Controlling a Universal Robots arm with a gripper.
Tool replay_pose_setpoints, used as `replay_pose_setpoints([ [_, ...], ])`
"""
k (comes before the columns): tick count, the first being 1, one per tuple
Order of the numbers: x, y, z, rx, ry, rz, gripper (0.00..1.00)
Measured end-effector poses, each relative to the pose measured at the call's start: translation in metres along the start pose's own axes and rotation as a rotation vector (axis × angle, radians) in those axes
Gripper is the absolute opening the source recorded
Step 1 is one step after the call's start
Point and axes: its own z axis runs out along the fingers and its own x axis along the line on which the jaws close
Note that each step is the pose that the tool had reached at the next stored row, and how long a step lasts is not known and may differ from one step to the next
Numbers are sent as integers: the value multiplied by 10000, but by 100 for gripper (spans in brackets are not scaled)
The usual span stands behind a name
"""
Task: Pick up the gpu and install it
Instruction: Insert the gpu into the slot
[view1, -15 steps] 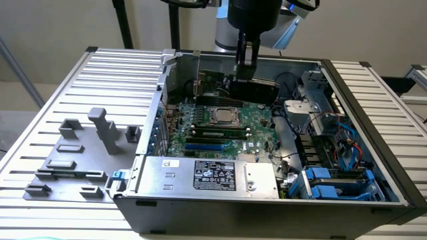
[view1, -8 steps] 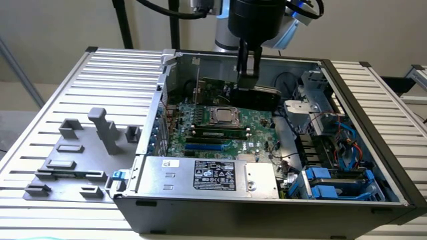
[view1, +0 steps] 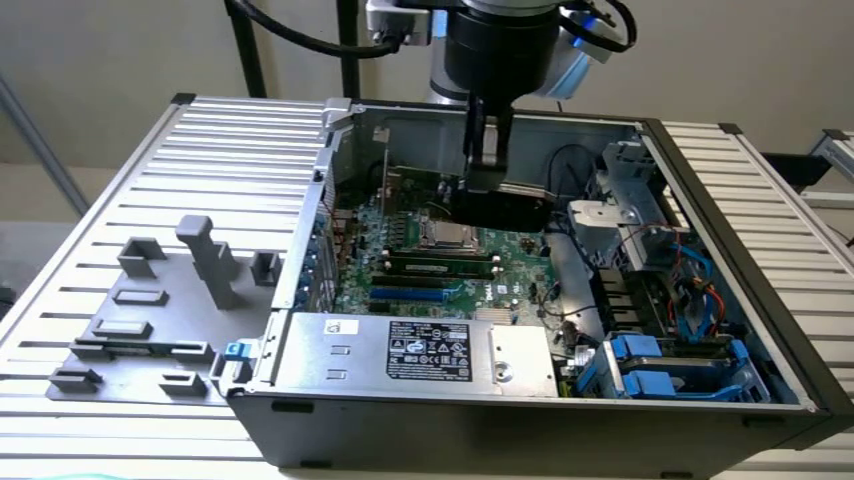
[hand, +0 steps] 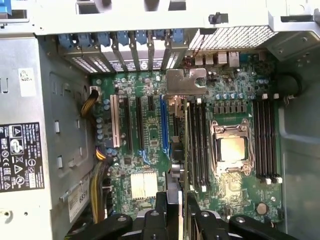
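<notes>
The gpu (view1: 505, 208) is hanging edge-down inside the open computer case (view1: 534, 425), just above the far part of the green motherboard (view1: 514, 275). The tool (view1: 487, 178) is pinching the gpu's upper edge between its fingers. The case is sitting on the slatted table (view1: 240, 130), with a grey fixture (view1: 147, 330) lying to the exterior view's left and the power-supply box (view1: 400, 350) filling the near edge.

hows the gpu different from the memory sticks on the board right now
The gpu is gripped in the jaws over the motherboard; the memory sticks sit seated in their slots. The gpu has a silvery bracket at one end; the memory sticks show none. Both are thin and rectangular.
</notes>
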Motion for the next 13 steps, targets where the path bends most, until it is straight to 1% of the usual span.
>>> replay_pose_setpoints([
  [5,28,225,79,12,0,-2,26],
  [7,38,300,113,20,-2,-13,26],
  [8,41,320,129,28,-3,-32,26],
  [12,50,340,170,123,-19,-210,26],
  [13,50,343,173,122,-19,-224,26],
])
